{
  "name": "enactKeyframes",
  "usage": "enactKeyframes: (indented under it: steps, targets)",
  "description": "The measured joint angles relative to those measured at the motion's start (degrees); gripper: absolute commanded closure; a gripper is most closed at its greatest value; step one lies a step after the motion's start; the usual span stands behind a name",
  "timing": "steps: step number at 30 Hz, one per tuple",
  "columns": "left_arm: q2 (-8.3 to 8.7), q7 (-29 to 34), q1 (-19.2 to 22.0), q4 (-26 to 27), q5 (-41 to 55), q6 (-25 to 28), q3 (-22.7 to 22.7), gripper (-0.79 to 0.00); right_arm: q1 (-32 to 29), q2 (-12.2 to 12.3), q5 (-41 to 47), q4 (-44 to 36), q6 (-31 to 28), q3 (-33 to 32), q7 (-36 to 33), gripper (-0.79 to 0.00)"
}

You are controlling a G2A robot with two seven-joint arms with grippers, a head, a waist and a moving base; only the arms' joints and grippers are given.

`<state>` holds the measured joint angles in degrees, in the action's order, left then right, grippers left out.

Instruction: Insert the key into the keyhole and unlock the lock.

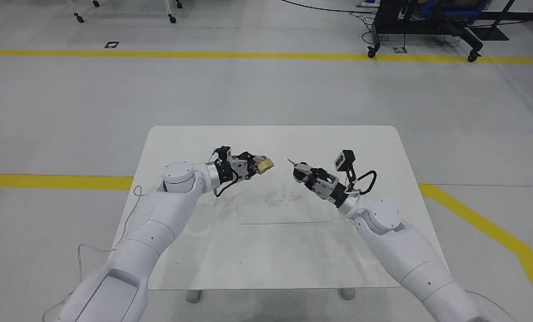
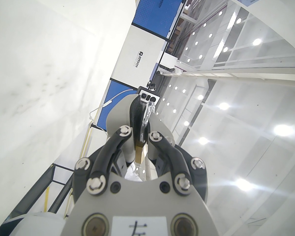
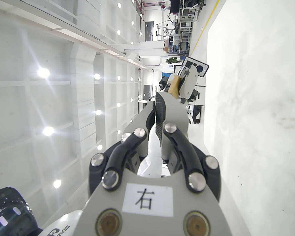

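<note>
Left gripper (image 1: 256, 165) is clamped on the lock (image 1: 265, 165) over the surface (image 1: 275, 239), opposite the right gripper (image 1: 299, 169), which is closed on the key (image 1: 291, 163), its tip near the lock but apart.

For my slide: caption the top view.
Left gripper holds a brass padlock facing the small metal key in the right gripper, apart, above the white table.
</note>
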<state>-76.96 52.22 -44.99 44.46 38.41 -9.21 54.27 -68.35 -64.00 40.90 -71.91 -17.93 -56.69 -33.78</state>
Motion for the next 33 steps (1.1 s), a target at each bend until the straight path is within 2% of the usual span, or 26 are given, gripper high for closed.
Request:
enactKeyframes:
  steps: [5, 9, 14, 16, 23, 33]
  targets:
    - [-0.3, -0.99, 0.07, 0.13, -1.12, 0.15, -0.51, 0.0, -0.3, -1.14, -7.77, -1.38, 4.13, 3.07, 11.06, 0.0]
    - [-0.3, -2.6, -0.26, 0.59, -2.37, 1.57, -0.38, 0.0, -0.72, -2.1, -12.6, -2.9, 3.8, 5.49, 16.56, 0.0]
    - [-0.03, -6.5, -1.1, 2.29, -4.92, 4.15, 0.33, 0.0, -2.59, -3.23, -21.73, -6.52, 3.41, 7.85, 28.56, 0.0]
    - [0.06, -7.95, -1.63, 3.29, -5.96, 4.85, 0.47, 0.0, -3.24, -3.51, -23.35, -7.48, 3.43, 8.22, 30.86, 0.0]
    - [0.36, -10.17, -3.38, 6.29, -8.11, 4.52, 1.07, 0.0, -4.47, -4.16, -25.01, -8.73, 3.56, 7.96, 31.98, 0.0]
    - [0.44, -10.75, -4.18, 7.68, -9.23, 3.76, 1.75, 0.0, -5.14, -4.7, -26.41, -9.5, 4.43, 7.0, 29.42, 0.0]
